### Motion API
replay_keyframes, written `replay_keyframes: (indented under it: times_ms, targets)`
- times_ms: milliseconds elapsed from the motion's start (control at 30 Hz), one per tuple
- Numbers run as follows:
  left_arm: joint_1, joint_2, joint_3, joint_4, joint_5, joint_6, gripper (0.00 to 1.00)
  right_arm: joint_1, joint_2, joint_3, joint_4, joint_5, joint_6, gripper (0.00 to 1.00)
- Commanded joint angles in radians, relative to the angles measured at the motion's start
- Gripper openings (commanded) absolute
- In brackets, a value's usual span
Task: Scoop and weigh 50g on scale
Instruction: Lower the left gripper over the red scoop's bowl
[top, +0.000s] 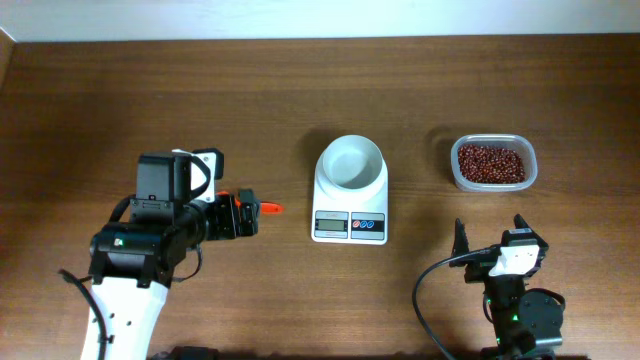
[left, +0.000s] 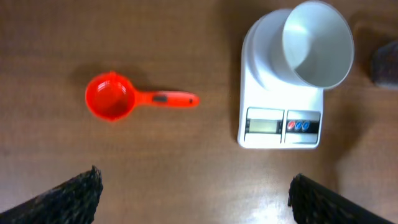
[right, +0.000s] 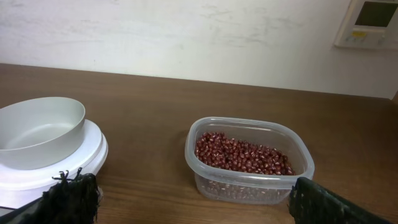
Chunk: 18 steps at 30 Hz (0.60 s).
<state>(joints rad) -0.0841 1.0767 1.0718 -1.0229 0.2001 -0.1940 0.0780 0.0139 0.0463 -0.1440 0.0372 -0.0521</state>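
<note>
Leftmost, the left gripper hangs above an orange scoop lying on the tabletop, jaws spread wide and empty. The scale sits mid-tabletop. Right of it stands a tub of red beans, and near that the right gripper, jaws wide apart, holds nothing.

Left claw and right claw gape empty.

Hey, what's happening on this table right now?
Nothing is being handled yet. Both arms have open, empty grippers: the left gripper hovers over the orange scoop, and the right gripper sits near the tub of red beans. The bowl on the scale is empty.
</note>
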Motion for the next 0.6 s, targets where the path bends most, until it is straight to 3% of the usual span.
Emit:
replay_keyframes:
  times_ms: [0, 167, 567]
  targets:
    - [-0.003, 0.018, 0.005, -0.055, -0.165, -0.223, 0.99, -0.007, -0.01, -0.013, 0.003, -0.003, 0.004, 0.99]
    - [-0.003, 0.039, -0.023, -0.039, -0.259, -0.498, 0.99, -0.007, -0.01, -0.013, 0.004, -0.003, 0.004, 0.99]
    - [-0.003, 0.157, -0.049, 0.037, -0.26, -0.513, 0.99, -0.007, -0.01, -0.013, 0.004, -0.003, 0.004, 0.99]
